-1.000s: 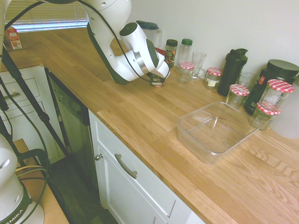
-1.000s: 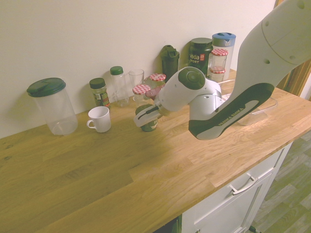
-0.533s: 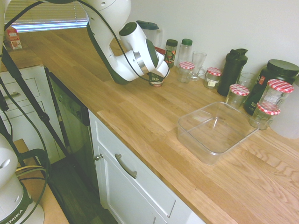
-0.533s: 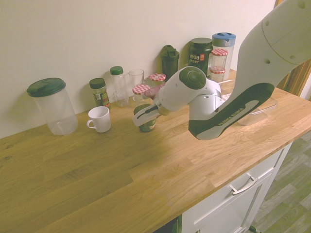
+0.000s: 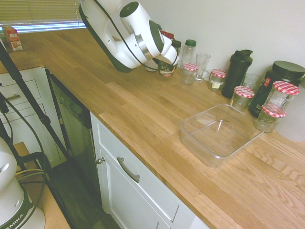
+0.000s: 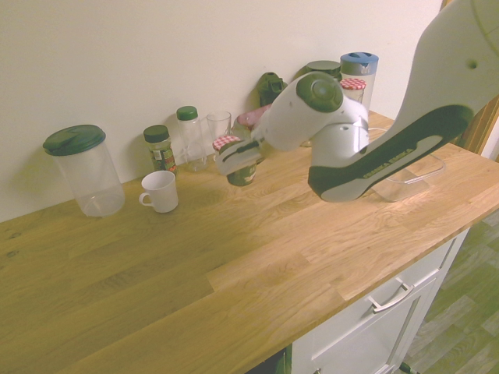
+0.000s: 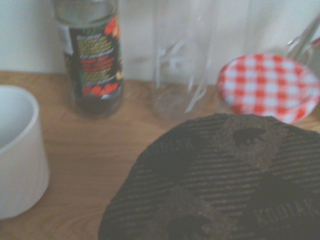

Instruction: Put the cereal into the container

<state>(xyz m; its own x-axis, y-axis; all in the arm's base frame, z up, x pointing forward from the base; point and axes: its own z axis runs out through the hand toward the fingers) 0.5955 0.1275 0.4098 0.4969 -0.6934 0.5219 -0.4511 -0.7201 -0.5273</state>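
The cereal [image 6: 242,174], a small dark cup with white lettering, hangs a little above the wooden counter near the back wall. My gripper [image 6: 238,160] is shut on it from above. In the first exterior view the cereal [image 5: 166,71] shows just under the gripper [image 5: 165,66]. Its dark lid [image 7: 220,180], printed KODIAK, fills the lower part of the wrist view. The container [image 5: 200,151], a clear shallow tub, stands empty further along the counter, well apart from the cup. The arm hides most of the container [image 6: 418,178] in the second exterior view.
Behind the cup stand a white mug [image 6: 160,191], green-capped bottles [image 6: 160,148], a drinking glass [image 6: 219,127] and a checkered-lid jar [image 7: 270,87]. A lidded clear jug [image 6: 84,171] stands beyond the mug. More checkered jars [image 5: 244,97], a black shaker [image 5: 237,71] and a black tub [image 5: 280,75] line the wall by the container.
The gripper has shut on the cereal and lifted it off the counter, carrying it slightly toward the back wall. Nothing else has moved.
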